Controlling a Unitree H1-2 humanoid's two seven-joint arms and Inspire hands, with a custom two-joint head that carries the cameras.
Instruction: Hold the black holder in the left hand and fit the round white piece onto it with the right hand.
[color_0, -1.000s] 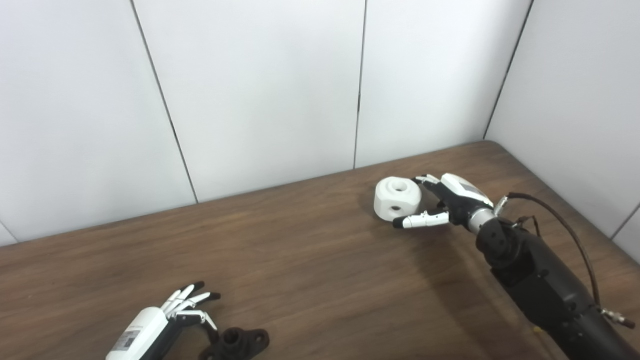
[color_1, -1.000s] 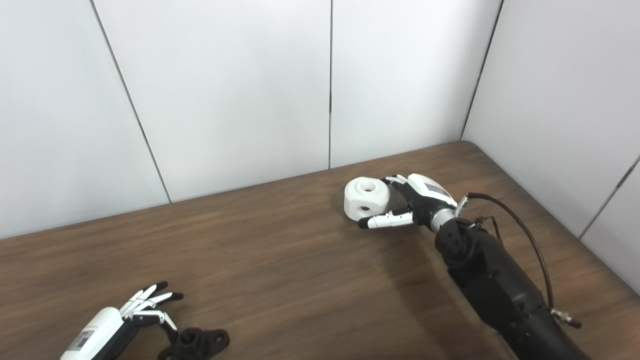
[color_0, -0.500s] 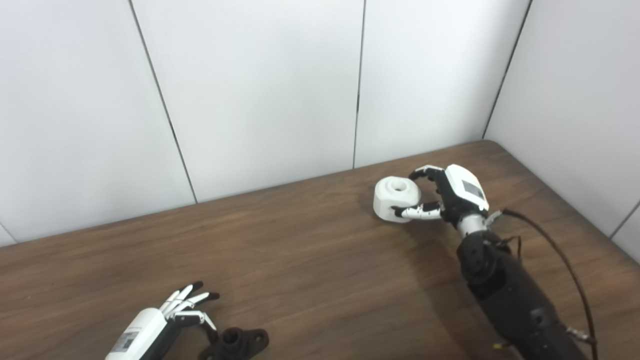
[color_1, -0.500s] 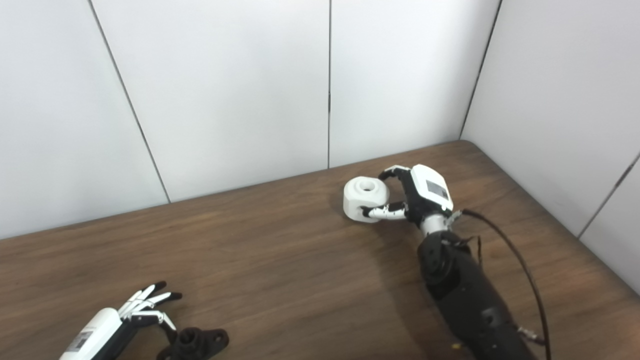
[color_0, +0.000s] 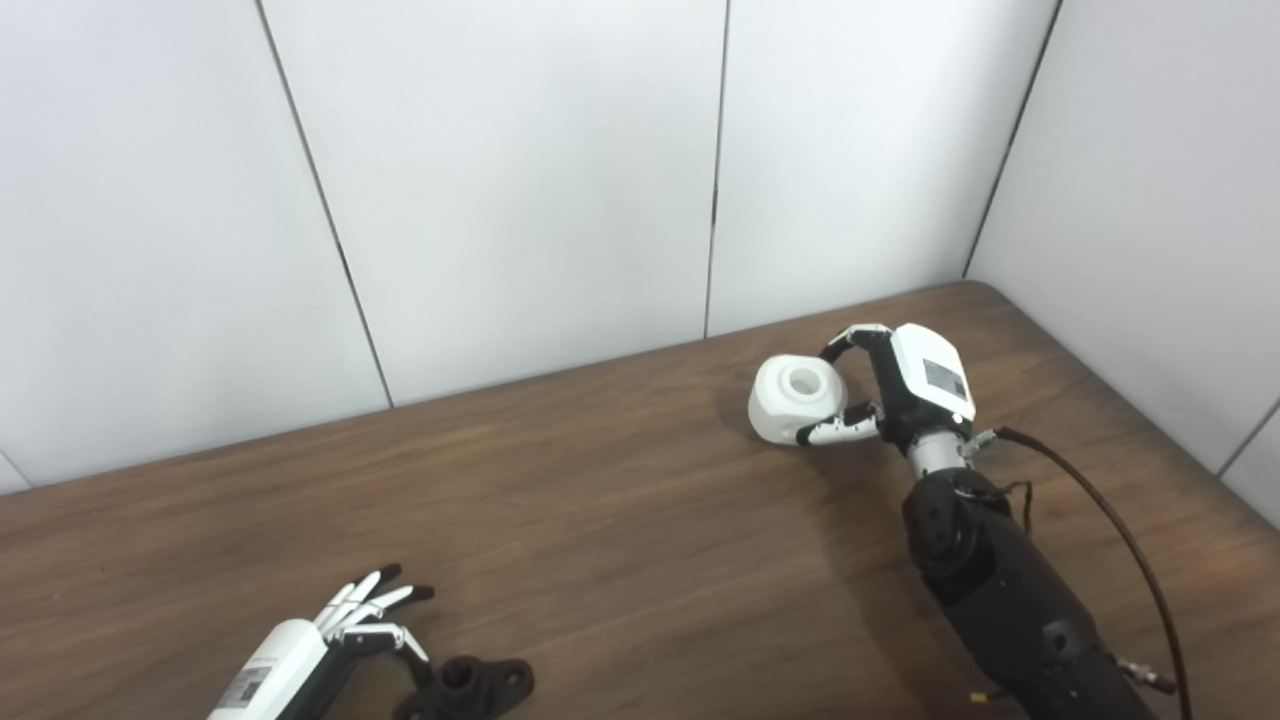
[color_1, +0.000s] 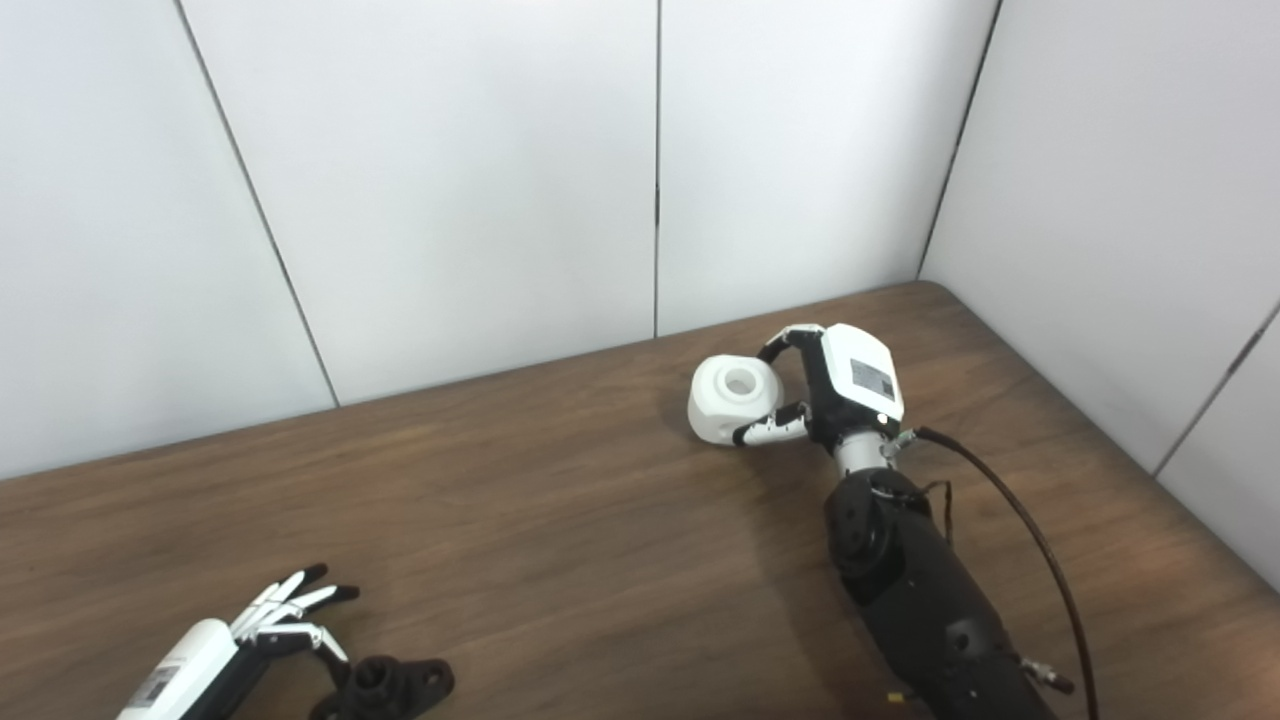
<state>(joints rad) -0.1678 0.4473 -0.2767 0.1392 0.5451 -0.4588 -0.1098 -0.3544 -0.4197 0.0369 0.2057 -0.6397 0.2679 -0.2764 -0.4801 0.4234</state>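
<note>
The right hand's (color_0: 905, 385) fingers (color_0: 850, 340) were clasped around the white piece (color_0: 795, 400), tilting it at the far side of the wood-grain surface (color_0: 620, 500). It looked rigid, smooth and light, a rounded block with a bore, best held by its sides. The left hand (color_0: 340, 635) lay with fingers spread, just beside the black holder (color_0: 470, 685) at the near edge.

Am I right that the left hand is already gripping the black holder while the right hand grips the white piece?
Not quite. In the left eye view the left hand is open beside the black holder, which lies on the table, not gripped. The right hand does grip the white piece.
</note>
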